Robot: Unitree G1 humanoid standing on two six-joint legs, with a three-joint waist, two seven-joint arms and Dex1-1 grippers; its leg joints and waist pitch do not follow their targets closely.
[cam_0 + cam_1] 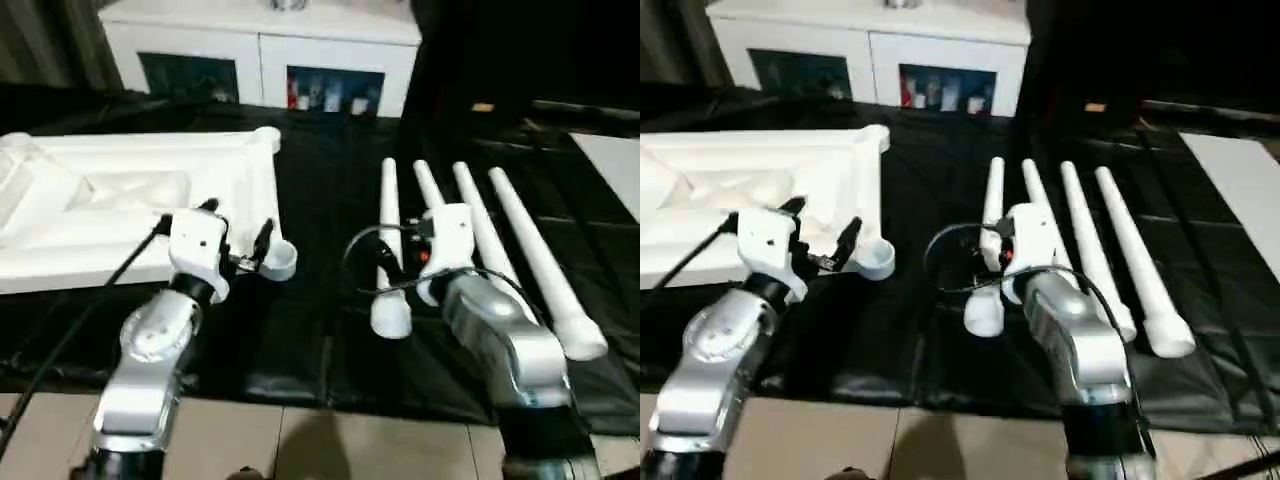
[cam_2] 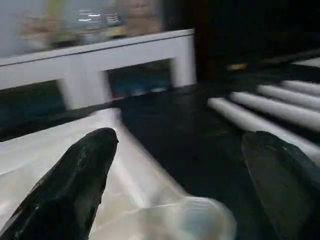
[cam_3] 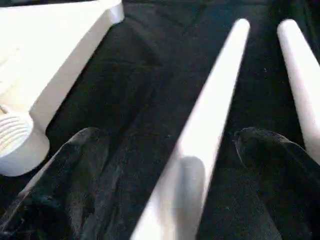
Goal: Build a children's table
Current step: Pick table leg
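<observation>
The white tabletop [image 1: 130,205] lay underside up on the left of the black sheet [image 1: 320,330], ribs showing; a round socket [image 1: 281,260] stood at its near right corner; four white tapered legs [image 1: 520,260] lay side by side to the right, well apart from it, thick ends toward the sheet's near edge.

a white tabletop [image 1: 760,180] lies on a black sheet [image 1: 930,300], its near corner socket [image 1: 876,262] just beside the left gripper [image 1: 820,235], whose fingers stand apart. four white legs [image 1: 1110,250] lie side by side; the right gripper [image 1: 1015,245] hangs over the leftmost. behind stands a white cabinet [image 1: 870,40].
</observation>
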